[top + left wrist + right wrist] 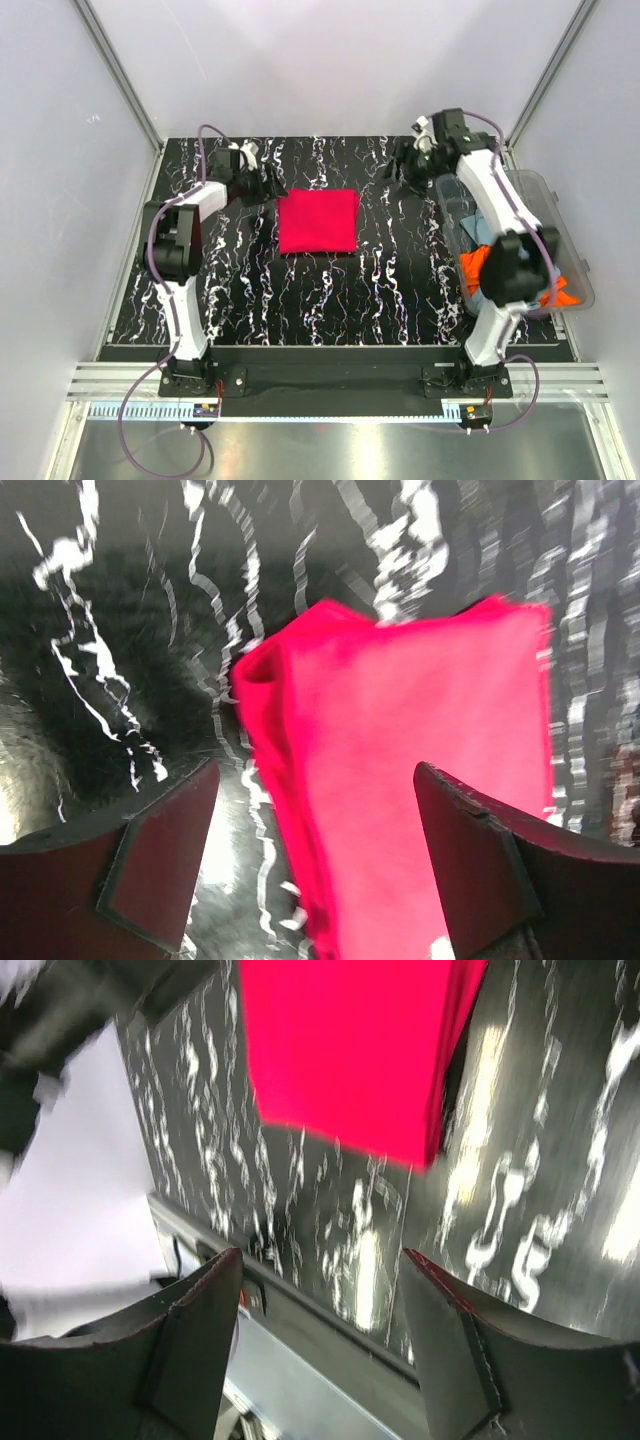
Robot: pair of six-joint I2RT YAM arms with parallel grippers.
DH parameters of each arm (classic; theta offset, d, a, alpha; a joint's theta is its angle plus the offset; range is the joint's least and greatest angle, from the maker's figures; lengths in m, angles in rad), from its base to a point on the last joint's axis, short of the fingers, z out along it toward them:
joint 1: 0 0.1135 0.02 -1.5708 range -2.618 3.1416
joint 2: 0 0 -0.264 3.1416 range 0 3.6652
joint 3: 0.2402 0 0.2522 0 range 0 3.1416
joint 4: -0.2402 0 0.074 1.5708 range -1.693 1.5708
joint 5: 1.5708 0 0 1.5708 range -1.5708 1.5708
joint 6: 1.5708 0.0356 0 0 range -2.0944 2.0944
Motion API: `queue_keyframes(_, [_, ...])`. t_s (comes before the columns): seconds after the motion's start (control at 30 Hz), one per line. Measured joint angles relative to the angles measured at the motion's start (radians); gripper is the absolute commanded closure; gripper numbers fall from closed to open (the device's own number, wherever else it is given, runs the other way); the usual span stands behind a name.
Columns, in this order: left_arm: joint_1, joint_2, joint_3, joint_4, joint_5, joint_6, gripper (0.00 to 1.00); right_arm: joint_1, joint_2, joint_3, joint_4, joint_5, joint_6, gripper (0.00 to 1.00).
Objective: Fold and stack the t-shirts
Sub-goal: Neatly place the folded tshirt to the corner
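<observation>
Top external view is showing the whole bench (330, 300), black with white veining, which neither wrist camera is taking in. On the left, the left gripper (256, 176) is hanging near the far edge, just beside the far left corner of the red t-shirt (318, 222). That shirt is lying folded into a flat, nearly square packet, a little left of the middle and toward the far edge. Further right, the right gripper (416, 162) is hovering near the far right corner of the bench, apart from the shirt. Along the right edge a clear plastic tub (572, 236) is holding an orange t-shirt (476, 268) and a grey-blue t-shirt (465, 214), both crumpled and partly hidden by the right arm.

The left wrist view is giving what the overhead view is too small to show. The left gripper (315, 780) is standing with its fingers (160, 865) spread wide, holding nothing and touching nothing. The red t-shirt (420, 760) is lying below and ahead of them, its stacked layers showing along the folded left edge.

The right wrist view is blurring, yet the right gripper (320, 1260) is plainly showing its fingers (455, 1345) spread apart and empty. The red t-shirt (350, 1050) is sitting well beyond them, with bare bench between, and a bench edge is running across the lower left.
</observation>
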Motion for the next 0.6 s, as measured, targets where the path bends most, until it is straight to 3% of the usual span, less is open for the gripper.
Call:
queue_keyframes(0.2, [-0.007,0.095,0.053,-0.014,-0.012,0.020,0.16,0.007,-0.359,-0.313,-0.003,-0.001,-0.023,0.30])
queue_keyframes(0.43, [-0.030,0.145,0.098,0.019,-0.001,0.007,0.28,0.007,-0.436,-0.385,0.000,-0.026,-0.023,0.31])
queue_keyframes(0.5, [-0.038,0.151,0.098,0.032,0.005,-0.009,0.37,0.007,-0.436,-0.387,0.003,-0.035,-0.023,0.31])
queue_keyframes(0.6, [-0.046,0.162,0.097,0.038,0.011,-0.034,0.58,0.008,-0.436,-0.389,0.014,-0.054,-0.022,0.32])
